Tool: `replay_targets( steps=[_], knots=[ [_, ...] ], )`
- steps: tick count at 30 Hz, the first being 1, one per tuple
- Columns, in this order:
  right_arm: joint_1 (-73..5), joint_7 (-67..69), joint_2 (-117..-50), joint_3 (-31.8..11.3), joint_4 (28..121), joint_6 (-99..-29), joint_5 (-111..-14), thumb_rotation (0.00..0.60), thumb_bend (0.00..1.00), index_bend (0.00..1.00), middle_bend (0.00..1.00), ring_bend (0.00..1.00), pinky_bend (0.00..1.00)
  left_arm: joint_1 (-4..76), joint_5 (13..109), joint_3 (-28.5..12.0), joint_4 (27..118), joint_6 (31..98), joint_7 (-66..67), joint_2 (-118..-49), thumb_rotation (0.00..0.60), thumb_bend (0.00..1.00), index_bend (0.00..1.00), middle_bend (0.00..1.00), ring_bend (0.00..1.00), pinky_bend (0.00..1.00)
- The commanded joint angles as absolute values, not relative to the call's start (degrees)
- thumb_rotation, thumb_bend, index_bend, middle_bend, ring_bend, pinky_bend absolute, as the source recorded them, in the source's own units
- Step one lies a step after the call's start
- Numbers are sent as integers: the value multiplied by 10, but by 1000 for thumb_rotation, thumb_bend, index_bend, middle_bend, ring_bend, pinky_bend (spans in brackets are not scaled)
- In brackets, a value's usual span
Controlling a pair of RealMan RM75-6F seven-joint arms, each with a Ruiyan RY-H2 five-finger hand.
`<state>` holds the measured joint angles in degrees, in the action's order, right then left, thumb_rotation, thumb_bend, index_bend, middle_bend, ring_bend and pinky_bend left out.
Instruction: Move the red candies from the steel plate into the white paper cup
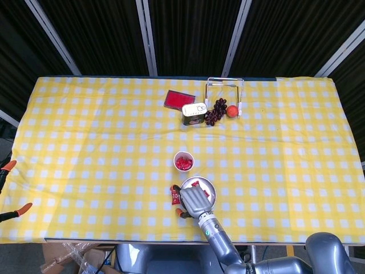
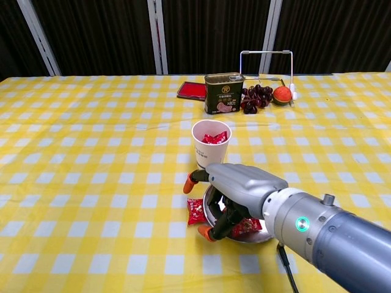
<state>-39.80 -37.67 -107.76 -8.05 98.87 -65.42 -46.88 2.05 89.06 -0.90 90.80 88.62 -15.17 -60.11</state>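
Observation:
A white paper cup (image 2: 211,146) (image 1: 183,162) with red candies inside stands just behind the steel plate (image 2: 256,237) (image 1: 210,186). More red candies (image 2: 245,226) (image 1: 197,184) lie in the plate. One loose red candy (image 2: 195,210) (image 1: 174,196) lies on the cloth by the plate's left rim. My right hand (image 2: 235,190) (image 1: 193,201) arches over the plate's left side, its fingers spread on either side of the loose candy, with nothing plainly held. Of my left hand (image 1: 20,209) only orange fingertips show at the left edge, held apart and holding nothing.
At the back stand a tin can (image 2: 223,93), dark grapes (image 2: 255,96), a red-orange fruit (image 2: 281,94), a wire rack (image 2: 266,61) and a flat red packet (image 2: 192,90). The plate lies close to the table's front edge.

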Motion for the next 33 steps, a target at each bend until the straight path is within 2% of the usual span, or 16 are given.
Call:
replay_targets(
  steps=[1, 19, 29, 33],
  knots=[
    [-400, -376, -1082, -82, 981, -652, -466, 600, 392, 309, 801, 924, 966, 21, 890, -9, 908, 885, -152, -601, 600, 40, 0, 0, 0, 0],
    [-402, -372, -1095, -91, 956, -650, -452, 600, 392, 336, 801, 924, 966, 21, 888, -9, 911, 882, -149, -599, 600, 40, 0, 0, 0, 0],
    [-399, -359, -1098, -89, 949, -644, -453, 600, 391, 465, 801, 924, 966, 22, 887, -9, 912, 880, -151, -598, 600, 40, 0, 0, 0, 0],
    [-398, -356, -1096, -88, 951, -644, -458, 600, 427, 496, 801, 924, 967, 22, 887, -8, 912, 880, -151, -598, 600, 40, 0, 0, 0, 0]
  ],
)
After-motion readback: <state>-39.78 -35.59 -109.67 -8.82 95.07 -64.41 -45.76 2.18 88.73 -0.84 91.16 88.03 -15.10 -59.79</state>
